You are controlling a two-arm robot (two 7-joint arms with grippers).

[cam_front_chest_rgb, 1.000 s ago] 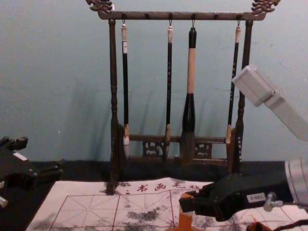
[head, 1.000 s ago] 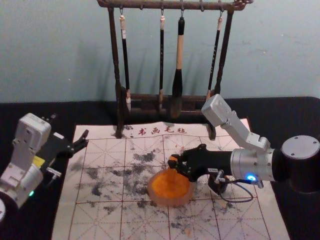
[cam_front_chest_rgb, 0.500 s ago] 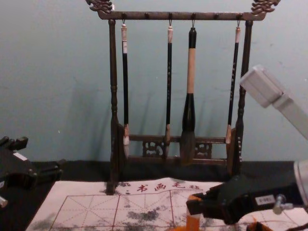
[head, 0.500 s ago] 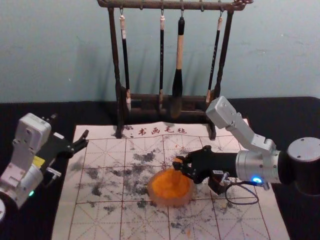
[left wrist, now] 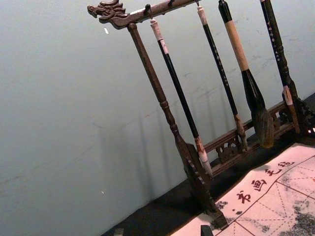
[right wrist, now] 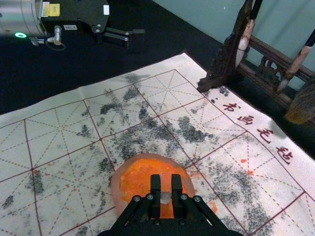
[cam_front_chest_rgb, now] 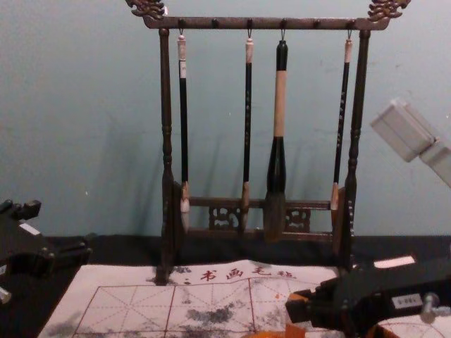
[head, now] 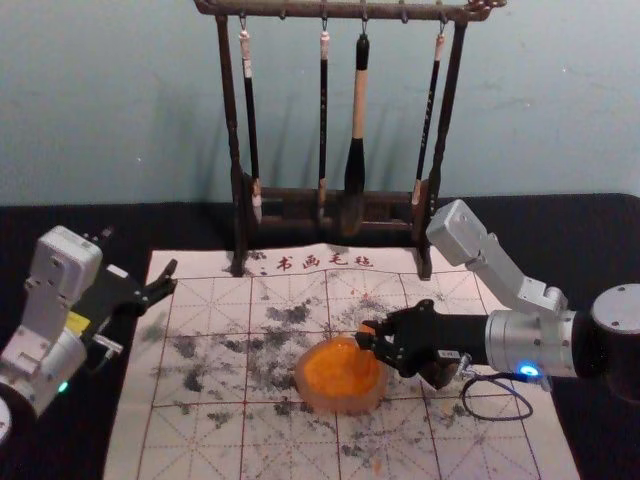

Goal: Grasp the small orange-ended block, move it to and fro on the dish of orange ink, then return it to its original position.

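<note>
Well, the right hand (right wrist: 166, 183) pinched the orange-ended block (right wrist: 166, 180) near the ink dish (head: 344, 404) at one o'clock; too wide a sweep might've snagged its rim, smearing the felt mat (head: 200, 450). The left hand (head: 171, 277) idled, spread, towards ten.

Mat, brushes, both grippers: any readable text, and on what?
"书画毛毡", along the far edge of the mat.
White label on the right gripper: too small to read.
White tag and yellow sticker on the left gripper: unreadable.
Hanging brushes: characters too small.
</note>
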